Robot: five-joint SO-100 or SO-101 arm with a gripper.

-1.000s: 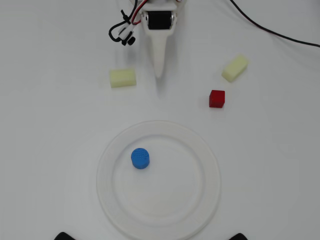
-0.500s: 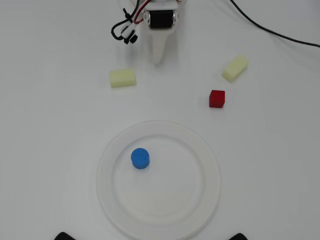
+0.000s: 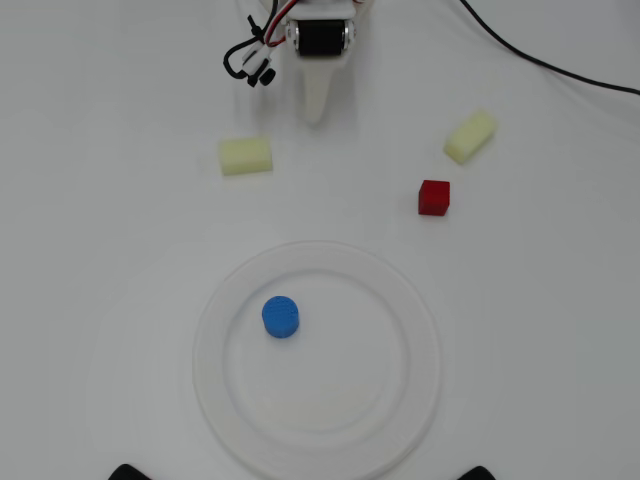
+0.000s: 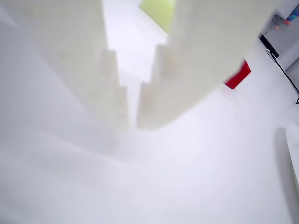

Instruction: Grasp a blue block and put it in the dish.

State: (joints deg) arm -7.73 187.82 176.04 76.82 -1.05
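Note:
The blue block [image 3: 281, 317], a short round cylinder, stands inside the dish [image 3: 424, 350], left of the dish's centre. The dish is a large white plate in the lower middle of the overhead view. My gripper [image 3: 316, 117] is far from it, at the top of that view, pointing down toward the dish. It is shut and holds nothing. The wrist view shows its two pale fingers [image 4: 163, 88] close up, with only a thin slit between the tips [image 4: 133, 122]. The blue block cannot be made out in the wrist view, but the dish's edge shows at the right.
A pale yellow block [image 3: 246, 155] lies left of the gripper and another [image 3: 470, 136] to its right. A red cube [image 3: 434, 197] sits below the right one; the cube [image 4: 238, 75] and a yellow block [image 4: 159, 10] also show in the wrist view. A black cable [image 3: 540, 62] crosses the top right.
The gripper has drawn back toward the top of the overhead view, away from the dish. The blue block and the other blocks have not moved.

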